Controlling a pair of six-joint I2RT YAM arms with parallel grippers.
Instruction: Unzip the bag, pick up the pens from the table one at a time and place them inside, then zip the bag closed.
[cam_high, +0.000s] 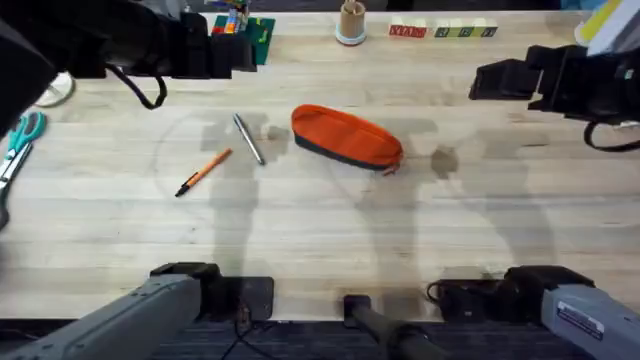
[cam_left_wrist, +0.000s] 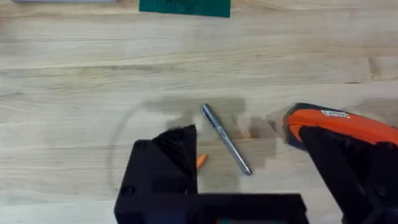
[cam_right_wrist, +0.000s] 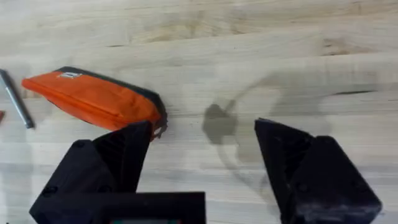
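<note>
1. Bag (cam_high: 346, 137) lying on its side near the table (cam_high: 320, 240) centre, zipper apparently closed, nothing inside as far as visible; taken as landmark for everything below.
2. Grey pen (cam_high: 248, 138) flat on the wood just left of the bag, close but apart from it; seen in left wrist view too (cam_left_wrist: 226, 139), beside the bag end (cam_left_wrist: 336, 127).
3. Orange pen (cam_high: 203, 172) farther left of the bag and nearer the arm bases, apart from the grey pen, dark tip pointing away from the bag.
4. Both pens out on bare wood, well placed for single picks; none inside yet, so task judged at the very start, unzip step not done.
5. Left gripper (cam_high: 225, 45) raised beyond the bag and to its left, over the far table edge; holding nothing, black fingers (cam_left_wrist: 168, 168) spread apart, grey pen showing between them.
6. Right gripper (cam_high: 500, 78) raised to the right of the bag and beyond it; empty, fingers (cam_right_wrist: 305, 162) spread wide, bag (cam_right_wrist: 93, 99) in its wrist view off toward one finger.
7. Both arms parked high and clear, probably so either can drop on the bag: one to pin the fabric, one for the zipper pull.
8. Zipper pull too small to locate; likely at one bag end.
9. Scissors (cam_high: 22, 135) far left of the bag, green baseplate (cam_high: 258, 35) beyond it; not needed.
</note>
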